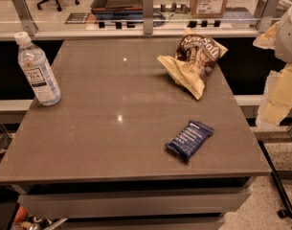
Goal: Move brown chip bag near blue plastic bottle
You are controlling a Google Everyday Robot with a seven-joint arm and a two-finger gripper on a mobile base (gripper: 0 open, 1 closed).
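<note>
The brown chip bag (193, 61), crinkled, dark brown and cream-yellow with white "Sea Salt" script, lies at the back right of the brown table (112, 143). The blue plastic bottle (38, 72), with a white cap and a white-and-dark label, stands upright at the table's left edge, far from the bag. My gripper (275, 97) shows as white and cream parts at the right edge of the view. It hangs beyond the table's right side, to the right of the bag and apart from it, with nothing seen in it.
A small dark blue wrapped bar (189, 140) lies at the front right of the table. A glass partition with metal posts (148, 11) runs behind the table. A cardboard box (210, 0) stands behind it. Metal frame legs (279, 186) stand at the right.
</note>
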